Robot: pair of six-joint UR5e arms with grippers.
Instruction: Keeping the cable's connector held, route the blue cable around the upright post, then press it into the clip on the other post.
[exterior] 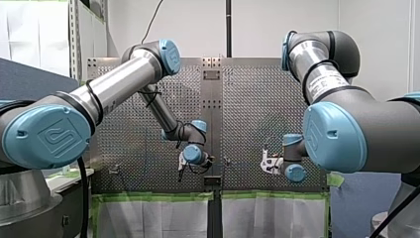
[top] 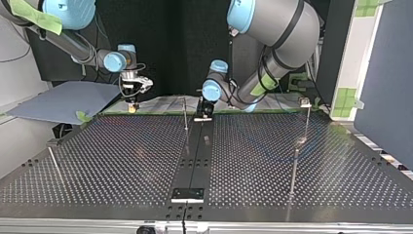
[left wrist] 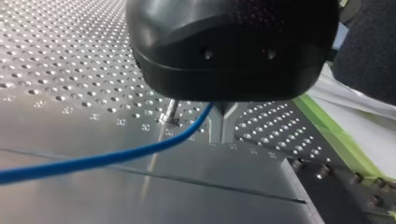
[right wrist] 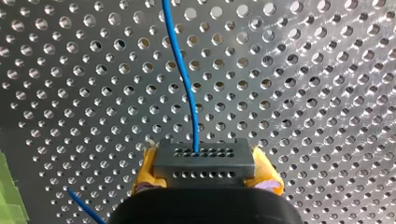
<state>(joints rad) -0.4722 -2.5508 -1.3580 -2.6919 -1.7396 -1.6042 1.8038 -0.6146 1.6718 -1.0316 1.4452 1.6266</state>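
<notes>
my right claw (right wrist: 205, 173) clamped the grey connector (right wrist: 204, 158) between yellow pads (right wrist: 148, 171), blue cable (right wrist: 184, 79) running ahead; my left claw (left wrist: 223, 133) pinched that cable over the perforated table (left wrist: 70, 56).

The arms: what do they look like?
My left arm and my right arm are silver tubes with grey joints and blue caps, one bearing a logo. Black cables trail my left arm. My left tool is black; my right tool has yellow pads.

Slim posts (top: 185, 114), wide gaps between
</notes>
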